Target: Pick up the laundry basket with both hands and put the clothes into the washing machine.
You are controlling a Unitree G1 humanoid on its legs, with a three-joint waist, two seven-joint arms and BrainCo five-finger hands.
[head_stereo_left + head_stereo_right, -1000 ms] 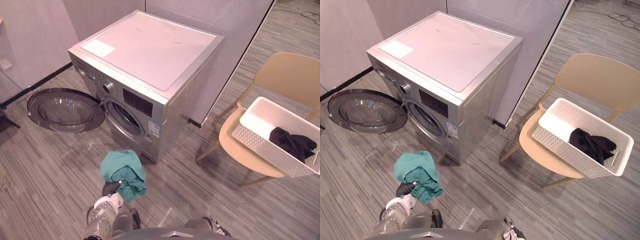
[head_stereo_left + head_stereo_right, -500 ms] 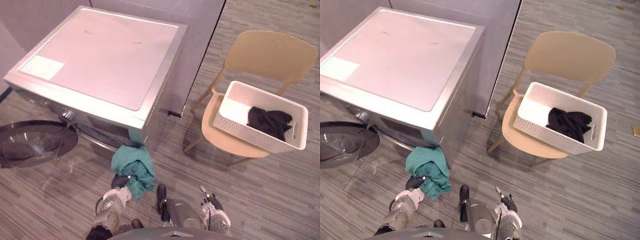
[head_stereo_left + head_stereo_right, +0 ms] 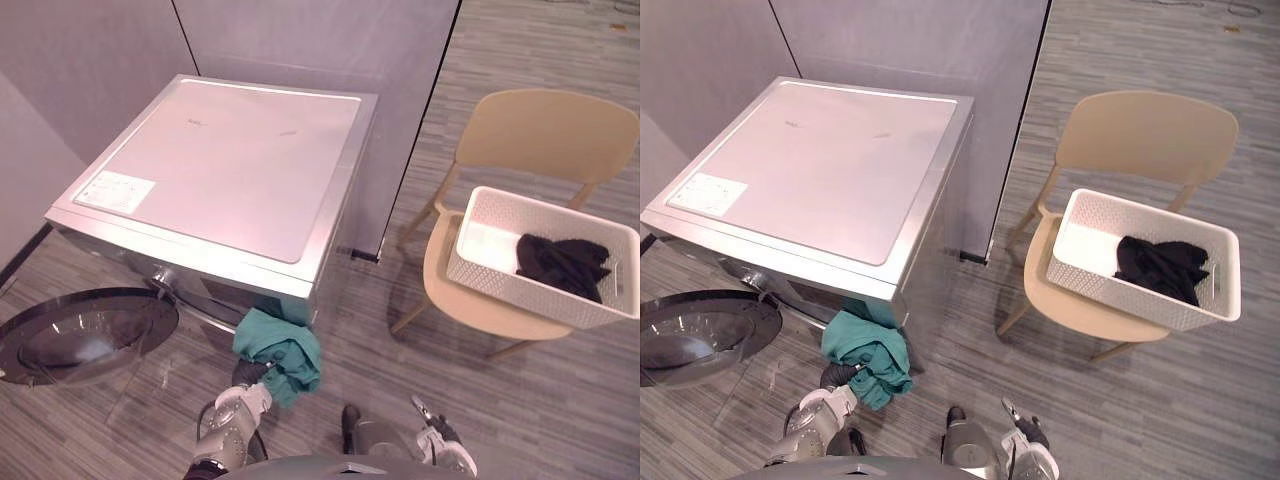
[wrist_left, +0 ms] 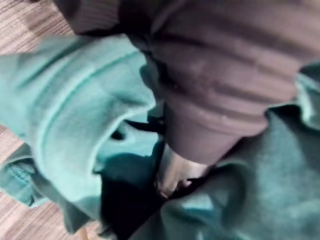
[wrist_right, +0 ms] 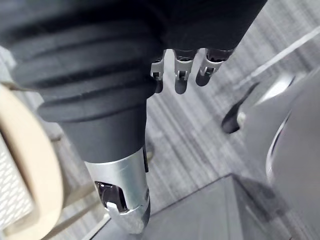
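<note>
I have the teal cloth (image 3: 281,345) low in the middle of the left eye view. It is bunched right on top of the left robot hand (image 3: 244,376) and pressed against the washer's front edge, just right of the open door (image 3: 85,333). In the left wrist view the cloth wraps the hand on both sides. It is soft, ribbed along one hem and thickly folded. A silver finger (image 4: 175,172) pinches down into a fold, so I read that hand as clenched on the cloth.

The washer (image 3: 230,170) fills the upper left. It is a boxy silver machine with a flat, smooth, pale top. Its round door has a dark rim and glass, and it is swung wide at the lower left.

The basket (image 3: 500,285) sits at the right edge, well apart from both hands. It is white plastic, rectangular, with perforated walls, and it rests on the seat of a tan chair (image 3: 545,135) with a curved back. A crumpled black cloth (image 3: 562,265) lies in its right half.

The right robot hand (image 5: 178,75) hangs at the bottom edge of the eye views, right of centre, over the grey striped floor (image 3: 560,400). Its fingers are relaxed and loose, holding nothing and touching nothing.
</note>
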